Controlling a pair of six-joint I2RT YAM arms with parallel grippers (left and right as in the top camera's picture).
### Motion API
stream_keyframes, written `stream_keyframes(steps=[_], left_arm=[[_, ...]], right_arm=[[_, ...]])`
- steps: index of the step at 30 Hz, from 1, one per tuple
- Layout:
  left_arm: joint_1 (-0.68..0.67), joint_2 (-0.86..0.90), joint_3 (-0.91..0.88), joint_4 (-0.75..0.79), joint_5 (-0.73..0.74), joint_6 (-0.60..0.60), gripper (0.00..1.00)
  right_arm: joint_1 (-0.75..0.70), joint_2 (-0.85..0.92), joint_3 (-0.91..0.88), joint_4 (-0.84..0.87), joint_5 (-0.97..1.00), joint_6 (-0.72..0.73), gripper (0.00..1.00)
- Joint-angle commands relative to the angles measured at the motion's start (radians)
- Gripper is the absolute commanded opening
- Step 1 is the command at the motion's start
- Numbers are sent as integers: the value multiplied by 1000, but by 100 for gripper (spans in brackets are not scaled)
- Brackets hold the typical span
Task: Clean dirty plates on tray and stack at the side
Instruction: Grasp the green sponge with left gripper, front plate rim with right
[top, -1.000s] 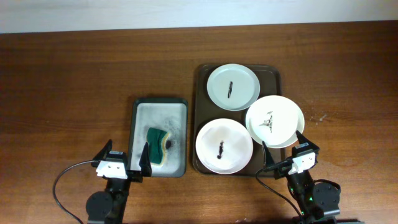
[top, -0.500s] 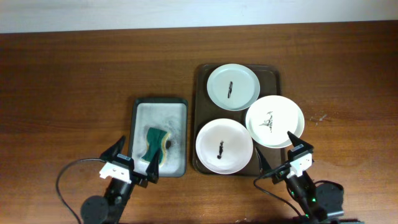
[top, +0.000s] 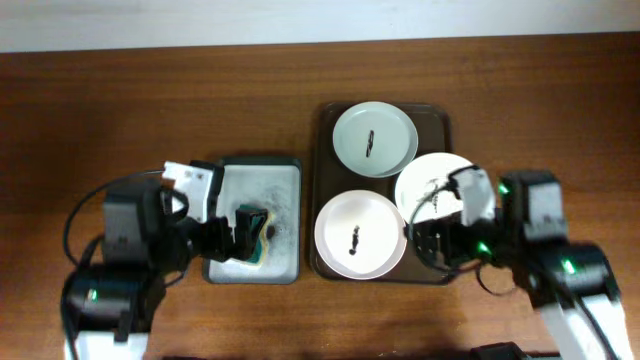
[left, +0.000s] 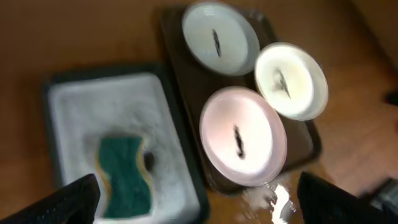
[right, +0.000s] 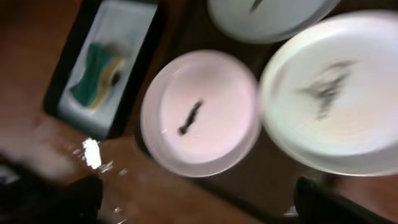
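1. Three plates lie on the brown tray (top: 322, 165), which sits right of the middle of the tabletop (top: 120, 110). The pale green plate (top: 374, 140) is toward the far edge, the pink plate (top: 360, 235) toward the near edge, and the white plate (top: 432, 188) hangs over the tray's right rim.
2. Each plate carries a dark smear in its middle, so none looks cleaned.
3. No plate has left the tray, and no stack has been started at either side.
4. The green sponge (left: 121, 174) lies in the small soapy tray (top: 258, 178), just left of the brown tray and toward the near edge. It seems to be waiting to be picked up.
5. The left fingers (left: 78, 198) are spread wide and hold nothing. The overhead view puts them above the sponge, and they are well clear of it.
6. The right fingers (right: 339, 200) are also spread wide and empty. They hang over the near-right part of the brown tray, by the pink and white plates.
7. By my reading the job is at its very start, with both arms positioned and nothing gripped.
8. What remains is likely this: take the sponge, steady a plate, wipe away its smear, move it off to the side, then repeat for the other two and pile them up.
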Motion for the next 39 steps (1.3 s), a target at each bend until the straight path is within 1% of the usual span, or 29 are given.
stream_keyframes(steps=[1, 2, 4, 6, 7, 8, 11, 13, 14, 15, 16, 17, 19, 21, 22, 23, 26, 27, 28, 29, 30, 31, 32, 34, 36, 37, 39], left_arm=[[3, 99, 32, -57, 152, 11, 99], [3, 120, 32, -76, 161, 12, 99], [3, 159, 32, -114, 141, 16, 99], [3, 181, 32, -136, 108, 16, 99], [3, 187, 32, -137, 100, 15, 99], [3, 189, 32, -135, 99, 15, 99], [3, 189, 32, -136, 100, 15, 99], [3, 189, 32, -135, 99, 15, 99], [3, 189, 32, -134, 92, 15, 99], [3, 189, 32, -135, 79, 15, 99], [3, 189, 32, -136, 64, 15, 99], [3, 189, 32, -137, 52, 15, 100], [3, 190, 32, -144, -12, 15, 100], [3, 194, 27, -152, -64, 11, 95], [3, 198, 22, -151, -86, 2, 93], [3, 211, 4, -138, -126, -39, 91], [-25, 286, -83, -30, -130, -83, 87], [-45, 325, -113, 20, -135, -101, 84], [-68, 373, -131, 63, -164, -126, 77], [-91, 431, -135, 81, -249, -172, 72], [-108, 484, -135, 87, -342, -233, 70], [-122, 544, -135, 105, -391, -258, 64], [-130, 587, -135, 126, -388, -258, 55], [-163, 692, -135, 204, -365, -256, 40], [-190, 772, -135, 249, -392, -254, 6], [-192, 797, -134, 261, -392, -254, 0], [-192, 813, -134, 266, -390, -254, 0]], right_arm=[[5, 185, 15, -19, -104, 52, 99], [5, 253, 7, -35, -58, 98, 99], [5, 349, -34, -7, 39, 171, 79], [5, 414, -89, 65, 57, 206, 68], [5, 441, -124, 121, 58, 211, 63], [5, 475, -171, 208, 58, 224, 57], [8, 511, -235, 351, 73, 229, 54], [26, 529, -269, 430, 77, 229, 48], [43, 539, -280, 467, 86, 232, 47], [64, 546, -283, 489, 129, 267, 43], [82, 549, -283, 500, 178, 307, 36], [98, 549, -283, 503, 235, 352, 33], [109, 549, -282, 503, 274, 446, 17], [109, 549, -279, 503, 274, 453, 11], [109, 549, -279, 502, 274, 453, 6], [109, 549, -279, 501, 274, 453, 4], [109, 549, -279, 497, 274, 452, 4], [109, 549, -279, 494, 274, 444, 4], [109, 549, -279, 494, 274, 430, 4], [109, 549, -279, 492, 274, 425, 4], [109, 549, -279, 491, 274, 426, 4], [109, 549, -279, 490, 274, 425, 4], [109, 549, -279, 487, 274, 425, 4], [109, 549, -279, 484, 274, 426, 4], [109, 549, -279, 484, 274, 426, 4], [109, 549, -279, 483, 274, 426, 4], [109, 549, -279, 478, 274, 426, 4]])
